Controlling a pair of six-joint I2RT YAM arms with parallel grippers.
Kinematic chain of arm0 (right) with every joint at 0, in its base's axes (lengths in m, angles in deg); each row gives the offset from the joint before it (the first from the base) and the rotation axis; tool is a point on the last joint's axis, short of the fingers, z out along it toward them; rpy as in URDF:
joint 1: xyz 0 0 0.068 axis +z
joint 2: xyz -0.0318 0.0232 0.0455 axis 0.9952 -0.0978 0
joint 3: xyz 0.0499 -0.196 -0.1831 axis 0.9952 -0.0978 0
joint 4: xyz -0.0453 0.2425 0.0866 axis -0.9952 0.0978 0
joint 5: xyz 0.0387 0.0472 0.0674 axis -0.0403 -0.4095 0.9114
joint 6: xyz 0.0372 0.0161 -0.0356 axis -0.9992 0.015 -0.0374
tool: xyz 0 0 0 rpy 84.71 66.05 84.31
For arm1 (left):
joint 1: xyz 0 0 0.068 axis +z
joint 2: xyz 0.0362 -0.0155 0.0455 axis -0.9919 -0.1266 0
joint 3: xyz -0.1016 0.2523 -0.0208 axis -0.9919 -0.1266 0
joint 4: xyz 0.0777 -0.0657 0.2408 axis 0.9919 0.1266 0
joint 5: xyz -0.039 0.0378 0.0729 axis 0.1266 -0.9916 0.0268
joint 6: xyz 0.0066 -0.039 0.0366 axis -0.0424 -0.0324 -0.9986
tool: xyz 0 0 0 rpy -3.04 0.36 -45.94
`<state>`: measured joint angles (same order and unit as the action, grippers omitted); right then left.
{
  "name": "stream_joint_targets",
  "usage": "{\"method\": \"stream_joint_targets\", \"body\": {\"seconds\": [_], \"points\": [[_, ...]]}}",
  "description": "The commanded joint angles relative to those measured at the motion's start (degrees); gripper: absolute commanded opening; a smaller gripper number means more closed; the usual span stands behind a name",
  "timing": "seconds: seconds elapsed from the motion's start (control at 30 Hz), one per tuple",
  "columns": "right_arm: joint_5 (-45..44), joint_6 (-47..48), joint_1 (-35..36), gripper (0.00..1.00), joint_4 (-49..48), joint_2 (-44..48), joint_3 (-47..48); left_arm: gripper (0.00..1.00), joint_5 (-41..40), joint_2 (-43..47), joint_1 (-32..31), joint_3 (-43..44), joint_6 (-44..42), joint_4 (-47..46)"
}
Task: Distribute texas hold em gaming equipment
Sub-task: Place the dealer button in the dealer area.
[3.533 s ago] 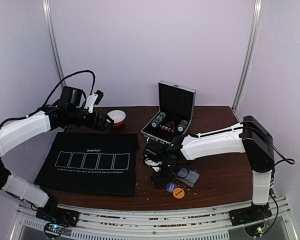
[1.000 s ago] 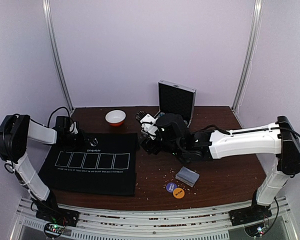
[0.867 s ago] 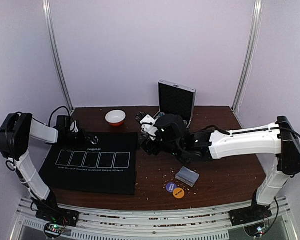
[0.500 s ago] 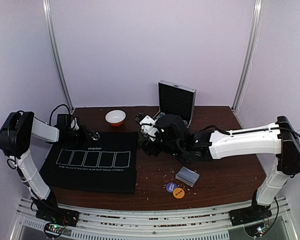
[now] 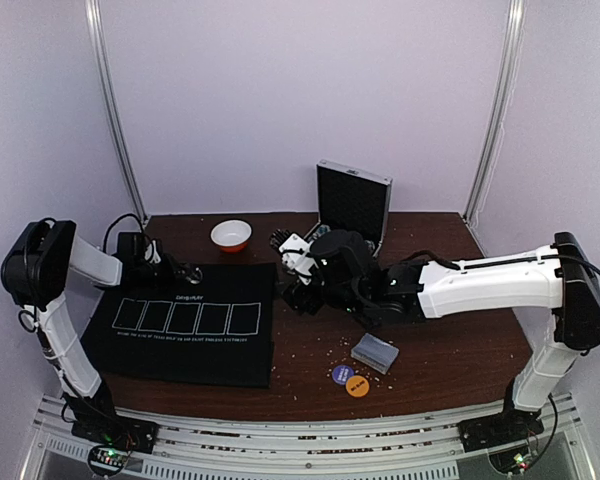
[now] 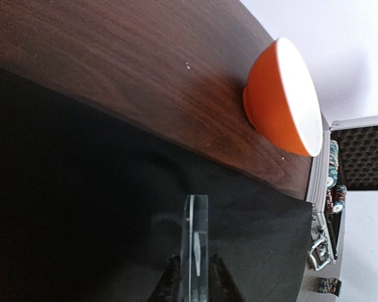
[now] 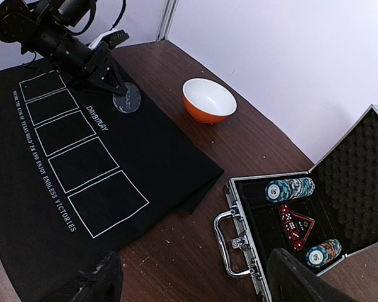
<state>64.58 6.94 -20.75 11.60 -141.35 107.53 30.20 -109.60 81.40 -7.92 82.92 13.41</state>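
Note:
My left gripper (image 6: 194,269) is shut on a clear round disc (image 6: 195,226), seen edge-on between its fingers just over the black mat (image 5: 180,340). In the right wrist view that disc (image 7: 127,100) is at the mat's far corner. My right gripper (image 7: 192,283) hangs open and empty above the table, between the mat and the open metal case (image 7: 239,251). Two rolls of striped poker chips (image 7: 290,189) and red dice (image 7: 293,223) lie in the case. A grey-blue deck of cards (image 5: 374,352), a purple disc (image 5: 342,374) and an orange disc (image 5: 358,385) lie near the front.
A white bowl (image 5: 231,235) with an orange outside stands on the wood behind the mat, close to the left gripper (image 5: 185,270). The case lid (image 5: 352,205) stands upright at the back. The mat carries several printed card outlines (image 7: 82,157). Crumbs dot the wood.
The left arm has come down from beside the bowl to the mat's back edge and edged right. The right arm has moved from the discs to the case and now holds still.

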Motion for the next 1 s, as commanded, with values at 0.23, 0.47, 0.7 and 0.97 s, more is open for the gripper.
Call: {"method": "stream_joint_targets", "body": {"seconds": [0.23, 0.47, 0.7, 0.97], "points": [[0.6, -1.6, 0.0, 0.84, 5.1, -0.2, 3.2, 0.58, -15.2, 6.7, 0.4, 3.9, -5.7, 12.9], [5.1, -8.3, 0.0, 0.91, 23.4, -2.9, 9.6, 0.68, -20.5, 15.8, 0.0, 4.0, -10.7, 17.3], [13.0, -18.6, -0.2, 0.92, 46.8, -7.6, 12.9, 0.78, -23.5, 23.1, -3.7, 4.9, -16.4, 21.7], [20.9, -30.5, 0.1, 0.83, 47.9, -2.1, 2.5, 0.79, -22.3, 24.0, -6.6, 7.1, -19.0, 23.5]]}}
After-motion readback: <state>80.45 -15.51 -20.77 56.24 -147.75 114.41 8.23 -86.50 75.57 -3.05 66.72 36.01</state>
